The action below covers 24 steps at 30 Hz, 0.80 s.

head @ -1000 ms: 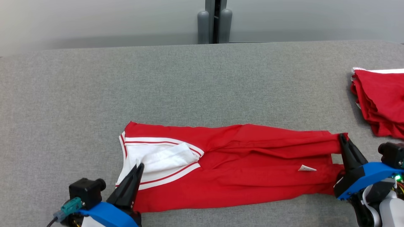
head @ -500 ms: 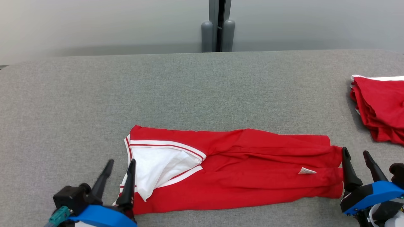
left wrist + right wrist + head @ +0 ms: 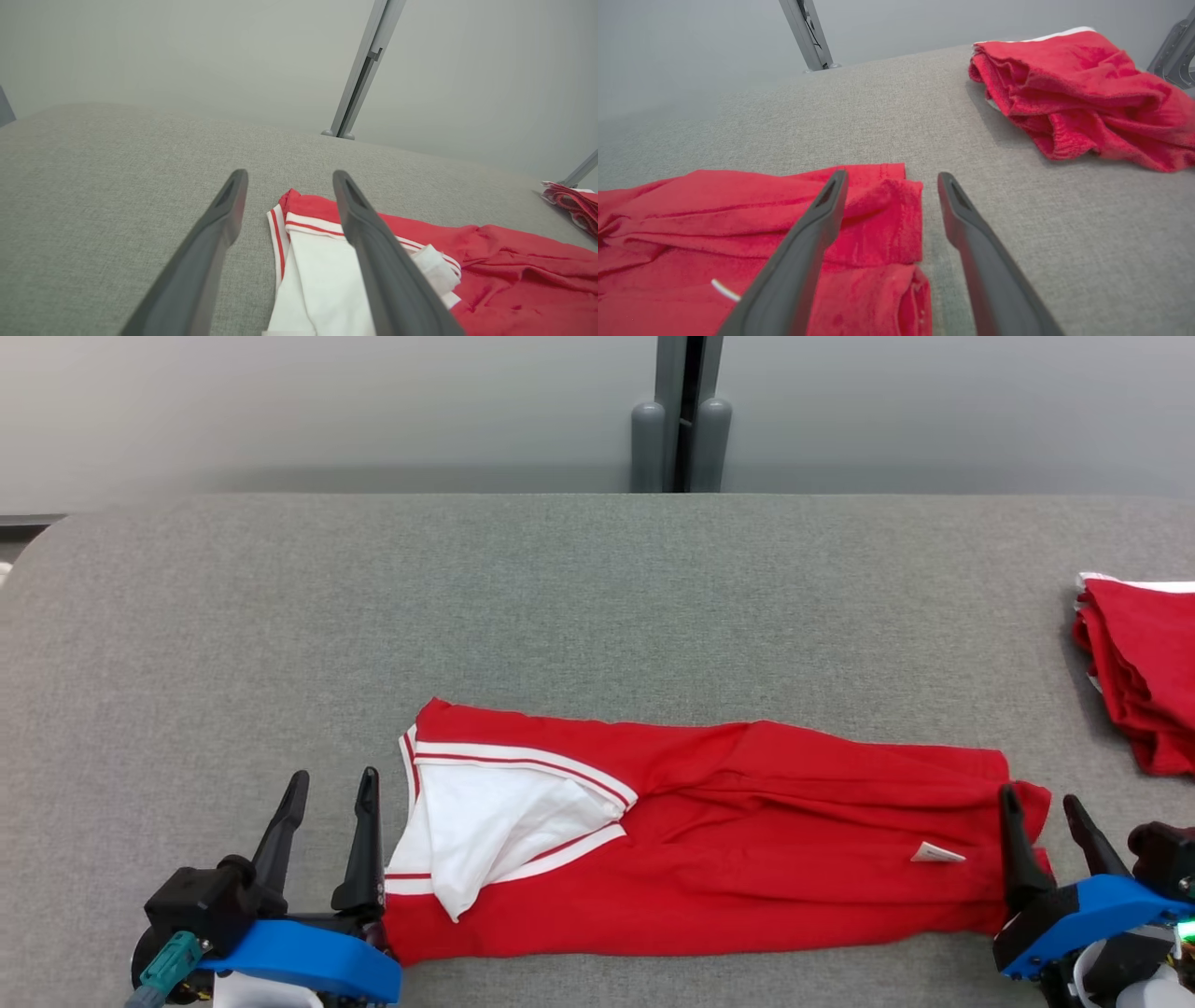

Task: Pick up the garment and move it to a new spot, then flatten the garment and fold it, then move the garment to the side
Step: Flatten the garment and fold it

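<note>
The garment (image 3: 728,859) is a red shirt with a white, red-striped collar, folded into a long band across the near side of the grey table (image 3: 560,597). Its collar end lies at the left (image 3: 322,261) and its hem end at the right (image 3: 878,219). My left gripper (image 3: 334,784) stands open just left of the collar end, holding nothing. My right gripper (image 3: 1038,801) stands open at the hem end, one finger over the cloth edge, nothing pinched between its fingers.
A second pile of red cloth (image 3: 1134,681) lies at the table's right edge, also seen crumpled in the right wrist view (image 3: 1083,88). A grey post (image 3: 680,420) stands behind the table against the pale wall. Bare grey tabletop stretches behind and to the left of the garment.
Both grippers were shut on the garment's ends a second ago; they have opened and let go. The cloth has settled flat. The whole head view has shifted, so the camera moved.
</note>
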Tool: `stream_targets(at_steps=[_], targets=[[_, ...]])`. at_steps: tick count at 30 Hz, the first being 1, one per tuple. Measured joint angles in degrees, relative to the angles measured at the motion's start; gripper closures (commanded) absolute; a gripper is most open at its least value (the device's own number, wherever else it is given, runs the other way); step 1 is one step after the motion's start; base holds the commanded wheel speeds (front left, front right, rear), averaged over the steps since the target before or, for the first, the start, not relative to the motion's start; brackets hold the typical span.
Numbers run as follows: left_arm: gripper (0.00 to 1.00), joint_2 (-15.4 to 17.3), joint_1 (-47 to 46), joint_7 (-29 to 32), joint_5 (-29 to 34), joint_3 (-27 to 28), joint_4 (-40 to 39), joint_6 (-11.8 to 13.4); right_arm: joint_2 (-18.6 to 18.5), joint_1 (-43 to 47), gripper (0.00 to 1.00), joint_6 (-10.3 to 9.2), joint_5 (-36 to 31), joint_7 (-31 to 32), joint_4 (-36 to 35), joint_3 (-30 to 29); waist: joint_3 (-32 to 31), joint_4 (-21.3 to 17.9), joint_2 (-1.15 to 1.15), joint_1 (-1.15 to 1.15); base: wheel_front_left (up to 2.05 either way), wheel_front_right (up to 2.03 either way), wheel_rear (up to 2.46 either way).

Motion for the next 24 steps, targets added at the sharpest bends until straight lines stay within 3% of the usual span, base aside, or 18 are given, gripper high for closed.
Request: stream_targets(at_steps=[15, 16, 17, 20, 21, 22, 24], targets=[[0.00, -2.1, 0.8, 0.0, 4.5, 3.7, 0.8, -0.4, 0.8, -4.5, 0.00, 0.00, -1.9, -6.3, 16.7, -1.9, 0.4, 2.7, 0.00, 0.00, 0.00, 0.00, 0.00], [0.00, -2.3, 0.9, 0.0, 4.7, 3.8, 0.9, -0.4, 0.8, -5.1, 0.18, 0.00, -1.9, -6.7, 17.7, -1.6, 0.3, 2.6, 0.00, 0.00, 0.00, 0.00, 0.00], [0.00, -2.5, 1.0, 0.0, 5.1, 3.8, 1.0, -0.5, 0.8, -5.8, 0.51, 0.00, -1.9, -7.1, 18.8, -1.3, 0.3, 2.5, 0.00, 0.00, 0.00, 0.00, 0.00], [0.00, -2.7, 1.2, 0.0, 6.1, 3.9, 1.3, -0.8, 0.8, -7.7, 0.76, -0.01, -1.9, -7.9, 21.9, 0.0, 0.2, 2.1, 0.00, 0.00, 0.00, 0.00, 0.00], [0.00, -2.7, 1.2, 0.0, 6.3, 4.0, 1.5, -0.8, 0.8, -8.3, 0.95, -0.01, -1.9, -8.1, 22.8, 0.5, 0.2, 1.9, 0.00, 0.00, 0.00, 0.00, 0.00], [0.00, -2.7, 1.2, 0.0, 6.5, 4.0, 1.5, -0.9, 0.8, -8.9, 1.00, -0.01, -1.9, -8.2, 23.5, 0.9, 0.1, 1.8, 0.00, 0.00, 0.00, 0.00, 0.00], [0.00, -2.7, 1.2, 0.0, 6.8, 4.1, 1.8, -1.1, 0.9, -9.8, 1.00, 0.00, -1.6, -8.8, 24.5, 1.7, 0.2, 1.6, 0.00, 0.00, 0.00, 0.00, 0.00]])
